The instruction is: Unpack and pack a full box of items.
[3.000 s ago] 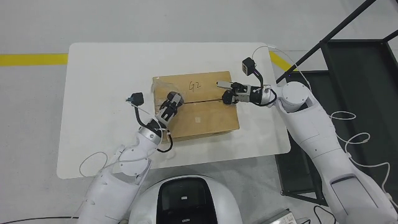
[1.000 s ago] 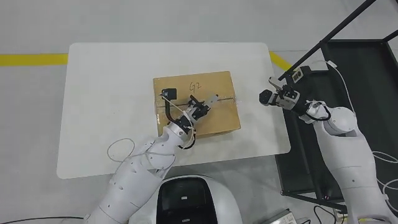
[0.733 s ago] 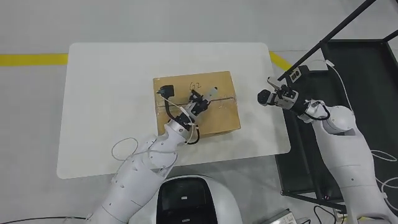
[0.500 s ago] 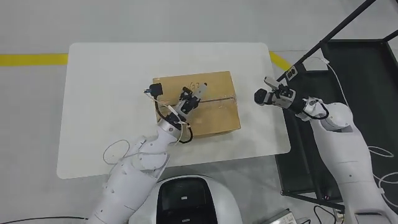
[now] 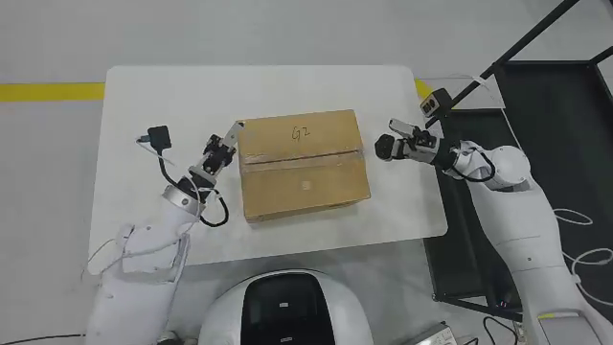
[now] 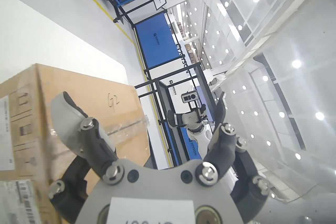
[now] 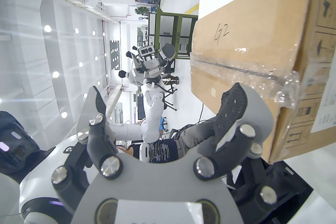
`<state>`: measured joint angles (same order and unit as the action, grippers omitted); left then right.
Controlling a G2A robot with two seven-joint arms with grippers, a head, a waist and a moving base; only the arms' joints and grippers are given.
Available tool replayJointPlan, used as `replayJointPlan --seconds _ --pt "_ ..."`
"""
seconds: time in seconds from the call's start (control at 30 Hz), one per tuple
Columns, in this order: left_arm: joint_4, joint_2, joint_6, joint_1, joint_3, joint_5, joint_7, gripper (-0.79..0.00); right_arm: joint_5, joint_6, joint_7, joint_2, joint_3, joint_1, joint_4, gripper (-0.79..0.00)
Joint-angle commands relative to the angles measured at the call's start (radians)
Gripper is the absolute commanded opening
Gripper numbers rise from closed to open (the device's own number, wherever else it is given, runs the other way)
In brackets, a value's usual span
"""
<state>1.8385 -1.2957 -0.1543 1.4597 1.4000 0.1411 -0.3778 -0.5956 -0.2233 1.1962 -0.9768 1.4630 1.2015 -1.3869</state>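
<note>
Flanking box [image 5: 302,165] | left claw [image 5: 225,145] released beside one end | right claw [image 5: 384,145] released beside other

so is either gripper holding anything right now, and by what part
Nothing is held: the left gripper and right gripper are both open, one at each end of the cardboard box.

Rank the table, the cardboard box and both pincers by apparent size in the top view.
1. table
2. cardboard box
3. left pincer and right pincer: both small and look about alike, so no ranking between them.
</note>
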Motion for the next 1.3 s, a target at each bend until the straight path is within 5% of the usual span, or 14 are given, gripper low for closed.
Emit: replayJointPlan --seconds 0.0,0.4,0.8,1.27 --pt "-0.019 0.008 0.004 -0.013 0.056 -0.042 -0.057 0.0 0.003 -0.004 0.015 -0.002 -0.017 -0.012 -0.007 0.0" --pt "-0.132 0.06 0.098 -0.091 0.31 -0.209 -0.447 0.0 0.105 0.05 -0.012 -0.027 -0.179 -0.129 -0.017 0.0" --pt "-0.251 0.088 -0.049 -0.131 0.381 -0.188 -0.473 0.0 0.16 0.08 -0.101 -0.092 -0.418 -0.321 0.058 0.0" --pt "-0.251 0.088 -0.049 -0.131 0.381 -0.188 -0.473 0.0 0.124 0.085 -0.213 -0.187 -0.635 -0.447 0.129 0.0"
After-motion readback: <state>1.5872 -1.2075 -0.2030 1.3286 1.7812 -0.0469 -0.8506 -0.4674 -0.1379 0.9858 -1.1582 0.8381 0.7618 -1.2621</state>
